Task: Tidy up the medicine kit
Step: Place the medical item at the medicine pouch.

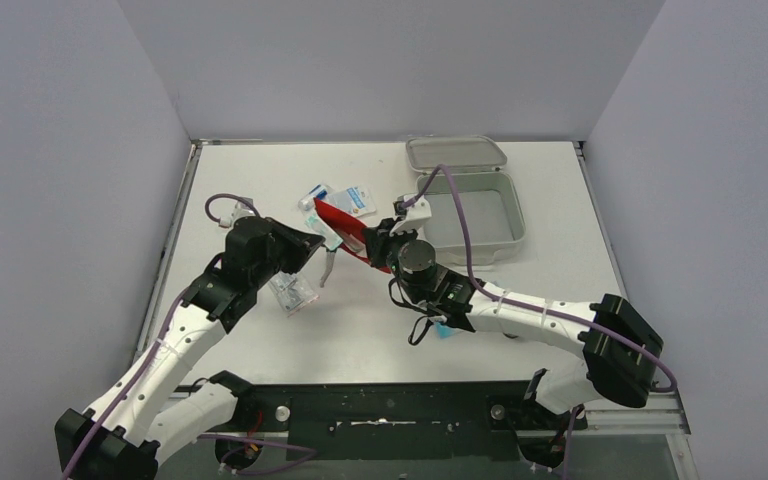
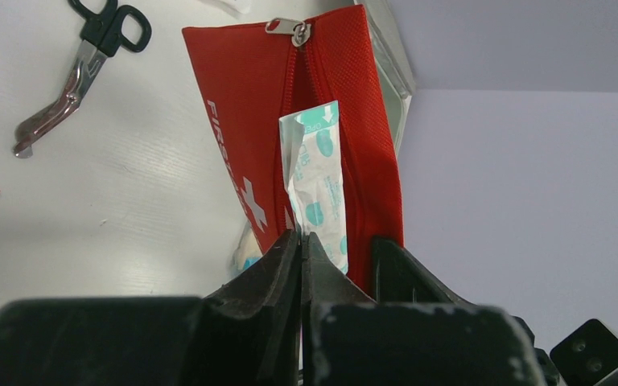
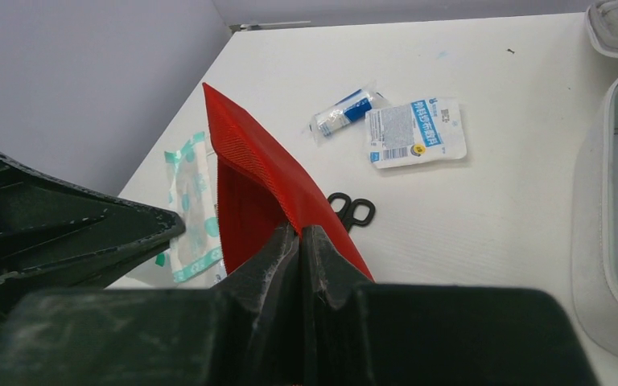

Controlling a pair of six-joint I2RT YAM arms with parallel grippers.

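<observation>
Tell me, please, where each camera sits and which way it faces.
Top external: overhead from behind, looking down on table and medicine kit; left arm, right arm show.
Left wrist: on its arm, facing the red pouch; left fingers pinch a bandage packet.
Right wrist: on its arm, facing far-left; right fingers grip the pouch.
Wrist views share pouch, packet, scissors.

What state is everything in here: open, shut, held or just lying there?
medicine kit: lid open, looks empty.
red pouch: unzipped, held up by right claw.
plaster packet: pinched in left claw, at pouch's opening.
scissors: closed, lying flat.
</observation>
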